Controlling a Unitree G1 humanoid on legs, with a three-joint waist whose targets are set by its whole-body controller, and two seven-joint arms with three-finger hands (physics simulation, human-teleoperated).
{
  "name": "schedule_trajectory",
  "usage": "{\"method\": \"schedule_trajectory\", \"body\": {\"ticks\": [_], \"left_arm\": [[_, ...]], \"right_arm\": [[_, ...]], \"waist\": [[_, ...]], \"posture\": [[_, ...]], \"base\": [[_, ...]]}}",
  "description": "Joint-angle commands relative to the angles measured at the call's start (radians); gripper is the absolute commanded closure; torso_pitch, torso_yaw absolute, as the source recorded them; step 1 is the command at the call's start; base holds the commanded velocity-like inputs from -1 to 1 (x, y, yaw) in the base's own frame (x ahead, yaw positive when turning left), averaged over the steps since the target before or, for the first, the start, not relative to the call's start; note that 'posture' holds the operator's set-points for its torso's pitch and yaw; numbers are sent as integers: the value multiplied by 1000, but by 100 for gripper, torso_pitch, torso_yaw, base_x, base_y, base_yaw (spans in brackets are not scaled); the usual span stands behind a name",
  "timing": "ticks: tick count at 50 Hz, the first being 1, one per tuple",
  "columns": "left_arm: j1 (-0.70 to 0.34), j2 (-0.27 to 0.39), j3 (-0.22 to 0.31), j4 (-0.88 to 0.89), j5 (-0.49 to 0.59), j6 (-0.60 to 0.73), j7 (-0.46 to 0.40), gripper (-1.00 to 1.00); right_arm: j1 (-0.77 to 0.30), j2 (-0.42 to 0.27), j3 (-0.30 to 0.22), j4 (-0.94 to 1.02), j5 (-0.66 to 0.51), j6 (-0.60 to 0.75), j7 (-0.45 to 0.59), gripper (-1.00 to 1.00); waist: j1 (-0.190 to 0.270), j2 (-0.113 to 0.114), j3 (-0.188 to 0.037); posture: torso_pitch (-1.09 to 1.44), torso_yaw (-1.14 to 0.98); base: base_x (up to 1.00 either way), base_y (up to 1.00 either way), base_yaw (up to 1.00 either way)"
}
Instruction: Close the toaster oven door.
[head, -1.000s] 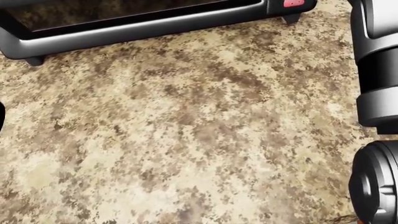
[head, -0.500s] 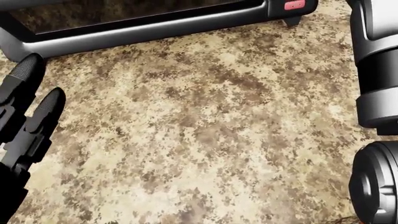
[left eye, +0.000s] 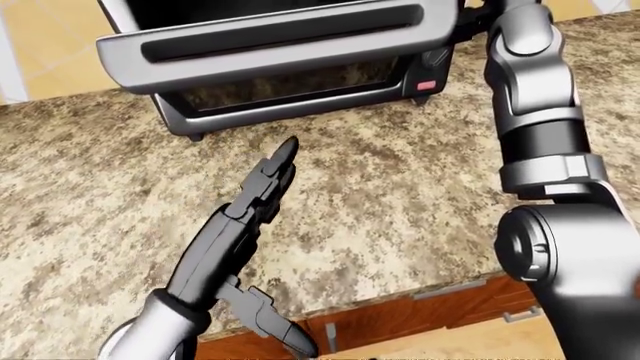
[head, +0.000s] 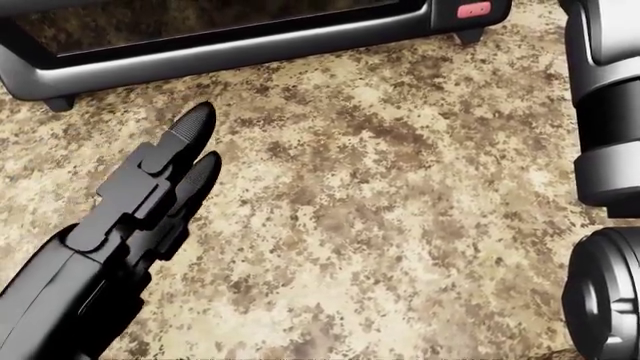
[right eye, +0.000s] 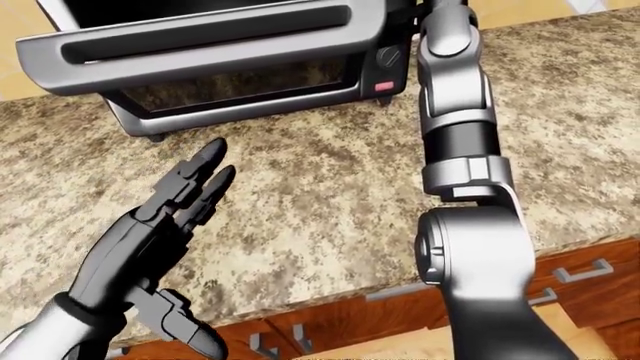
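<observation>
The toaster oven (left eye: 300, 94) stands on the granite counter at the top of the left-eye view. Its door (left eye: 270, 37) is closed, with its long bar handle on the top edge. My left hand (left eye: 255, 202) is open, fingers stretched straight and pointing at the oven, above the counter and just below the door's edge, touching nothing. It also shows in the head view (head: 160, 180). My right arm (left eye: 540, 135) reaches up past the oven's right side; its hand is out of the picture.
The speckled granite counter (left eye: 400, 187) spreads below the oven. Its near edge runs over wooden drawers with metal handles (right eye: 580, 274). A red button (left eye: 425, 85) marks the oven's lower right corner. A yellow wall is behind.
My left hand has come up from the lower left of the head view and moved right and towards the oven, fingers straight. The right arm and the oven have not moved.
</observation>
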Motion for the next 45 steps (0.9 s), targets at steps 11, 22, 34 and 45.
{"method": "schedule_trajectory", "body": {"ticks": [11,22,34,45], "left_arm": [[-218,-161,60,50,231,128,-208,-100],[-317,-201,81,216,294,126,-278,-100],[-352,-210,63,286,345,80,-321,-100],[-406,-204,90,396,357,30,-331,-100]], "right_arm": [[-112,13,6,-130,56,-86,14,-100],[-112,15,8,-128,56,-88,12,-100],[-109,15,7,-136,57,-82,12,-100],[-110,16,8,-137,59,-80,14,-100]], "waist": [[23,-35,-51],[28,-39,-58],[28,-50,-51],[35,-49,-50]], "posture": [[0,0],[0,0],[0,0],[0,0]], "base": [[0,0,0],[0,0,0],[0,0,0],[0,0,0]]}}
